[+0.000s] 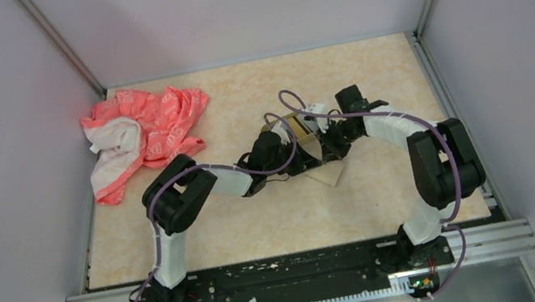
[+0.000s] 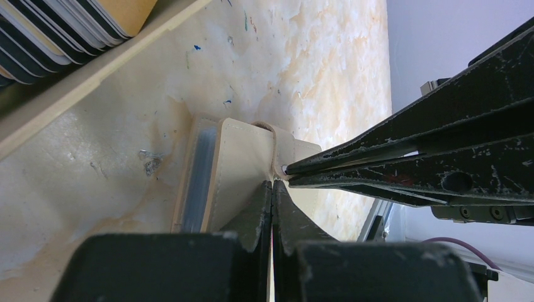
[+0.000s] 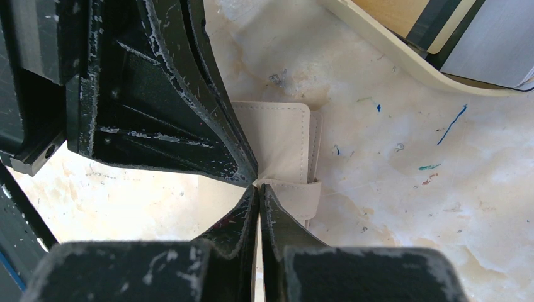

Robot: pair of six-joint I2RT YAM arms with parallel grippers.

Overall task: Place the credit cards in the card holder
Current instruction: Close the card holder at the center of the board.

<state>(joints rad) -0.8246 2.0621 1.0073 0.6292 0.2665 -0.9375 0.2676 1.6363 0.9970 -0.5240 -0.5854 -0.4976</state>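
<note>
Pinched shut on wallet point(image 2: 242, 151) with left gripper point(image 2: 272, 187) and right gripper point(image 3: 259, 189), tips nearly touching; ease strap point(image 3: 299, 192) away slowly; avoid slipping off thin edges.

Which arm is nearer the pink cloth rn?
Left. The left arm has its elbow close beside the pink cloth, toward the near edge; the right arm stands far off on the opposite side.

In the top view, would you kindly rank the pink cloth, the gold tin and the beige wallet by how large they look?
1. Pink cloth, clearly the largest.
2. Beige wallet and gold tin: both are partly hidden and look too alike to rank.
</note>
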